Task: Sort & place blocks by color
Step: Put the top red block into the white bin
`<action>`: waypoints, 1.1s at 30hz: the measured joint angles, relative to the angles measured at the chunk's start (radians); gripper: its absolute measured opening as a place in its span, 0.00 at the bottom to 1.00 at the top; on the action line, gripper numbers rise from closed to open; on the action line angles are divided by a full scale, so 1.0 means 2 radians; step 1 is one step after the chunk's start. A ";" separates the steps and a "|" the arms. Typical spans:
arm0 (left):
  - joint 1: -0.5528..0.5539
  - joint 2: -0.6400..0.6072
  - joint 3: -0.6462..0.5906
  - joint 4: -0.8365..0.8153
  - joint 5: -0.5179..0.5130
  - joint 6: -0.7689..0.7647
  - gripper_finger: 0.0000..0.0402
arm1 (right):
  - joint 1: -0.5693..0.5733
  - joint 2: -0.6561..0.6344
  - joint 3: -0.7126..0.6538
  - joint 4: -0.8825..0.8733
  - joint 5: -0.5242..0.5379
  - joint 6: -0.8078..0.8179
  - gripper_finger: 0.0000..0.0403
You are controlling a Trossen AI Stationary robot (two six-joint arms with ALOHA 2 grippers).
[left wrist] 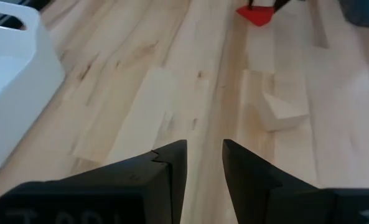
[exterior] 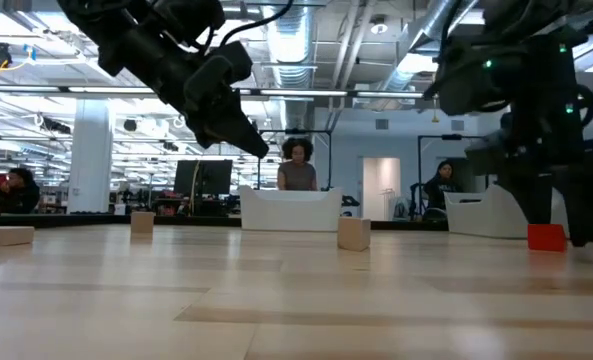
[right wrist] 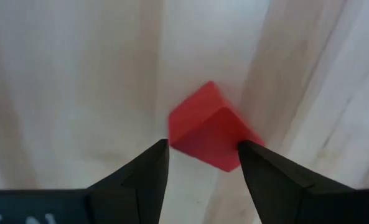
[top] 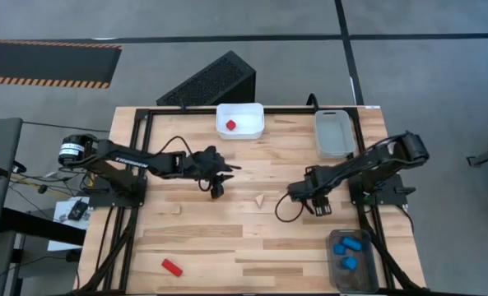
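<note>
A red cube [right wrist: 209, 127] rests on the table between the fingertips of my right gripper [right wrist: 203, 155], which is open and points down at it right of the table's middle [top: 318, 205]. My left gripper [left wrist: 204, 155] hangs above the table's middle left [top: 217, 191], open by a narrow gap and empty. A pale wood wedge [top: 261, 200] lies flat between the two grippers, and a wood block [top: 175, 208] lies left of it. A red bar [top: 171, 265] lies near the near edge. One red block [top: 230, 125] sits in the white bin [top: 252, 131]. My right gripper stands with one finger on each side of the red cube [right wrist: 190, 134], coming from above. The cube sits on the table. I cannot tell whether the fingertips touch its sides.
A clear bin [top: 334, 146] stands at the far right. A grey bin [top: 336, 275] at the near right corner holds several blue blocks [top: 348, 245]. A black frame runs along the table's edges. People sit in the room beyond the table.
</note>
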 joint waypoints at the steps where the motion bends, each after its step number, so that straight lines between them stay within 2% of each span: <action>1: -0.003 0.000 0.000 0.000 -0.002 0.000 0.22 | 0.000 0.006 0.001 0.001 0.007 -0.001 0.56; 8: -0.010 0.000 0.000 -0.002 -0.005 0.000 0.22 | 0.000 0.029 0.020 0.009 0.034 -0.013 0.56; 16: -0.010 0.000 0.000 -0.009 -0.016 0.003 0.22 | 0.000 0.013 0.050 0.068 0.023 -0.014 0.56; 22: -0.009 0.000 0.000 -0.009 -0.018 0.004 0.22 | -0.013 0.006 0.054 0.096 0.028 -0.041 0.61; 29: -0.009 0.000 -0.005 -0.012 -0.014 0.004 0.22 | -0.020 0.018 0.054 0.135 -0.033 -0.001 0.67; 33: -0.009 0.000 -0.014 -0.014 -0.014 0.001 0.22 | -0.014 0.024 0.053 0.140 -0.035 0.024 0.67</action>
